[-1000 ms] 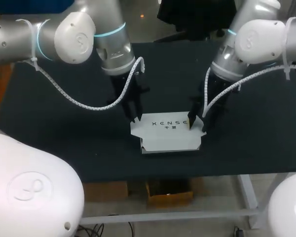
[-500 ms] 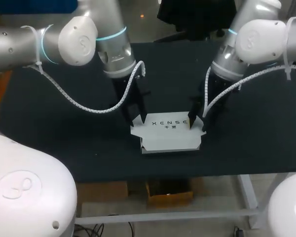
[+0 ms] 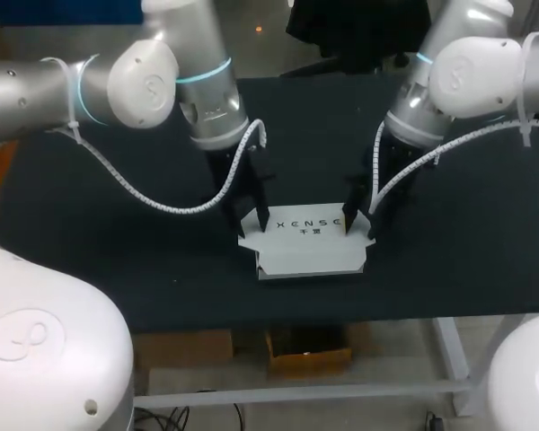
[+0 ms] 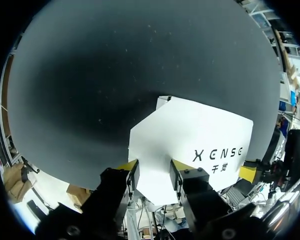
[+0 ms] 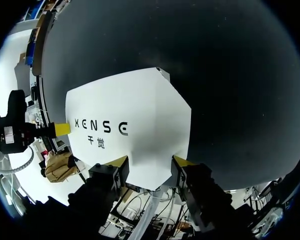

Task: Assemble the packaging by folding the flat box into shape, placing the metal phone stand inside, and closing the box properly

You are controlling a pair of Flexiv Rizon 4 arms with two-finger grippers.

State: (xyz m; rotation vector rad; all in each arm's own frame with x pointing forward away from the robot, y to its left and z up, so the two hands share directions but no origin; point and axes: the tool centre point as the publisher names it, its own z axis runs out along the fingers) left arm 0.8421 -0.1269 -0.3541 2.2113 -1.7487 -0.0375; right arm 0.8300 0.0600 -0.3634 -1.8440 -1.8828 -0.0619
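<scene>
White box (image 3: 310, 247) lies on the black bench (image 3: 117, 224), about mid-width and close to the edge nearest the robot, well apart from the far edge. Printed top panel faces up; a short flap sticks out at each end, both tilted up a bit.

Left tool (image 3: 251, 215) is at the box's left end, coming down from the far side. In the left wrist view the left tool (image 4: 154, 172) has its fingers part-way apart, with the end flap showing white in the gap and running on under the yellow tips. It isn't gripping anything.

Right tool (image 3: 357, 224) is at the box's right end, mirroring the left. In the right wrist view the right tool (image 5: 149, 167) is also part-way open, flap in the gap, with no grip on it.

Each wrist view shows the other arm's yellow tip at the far end of the box
</scene>
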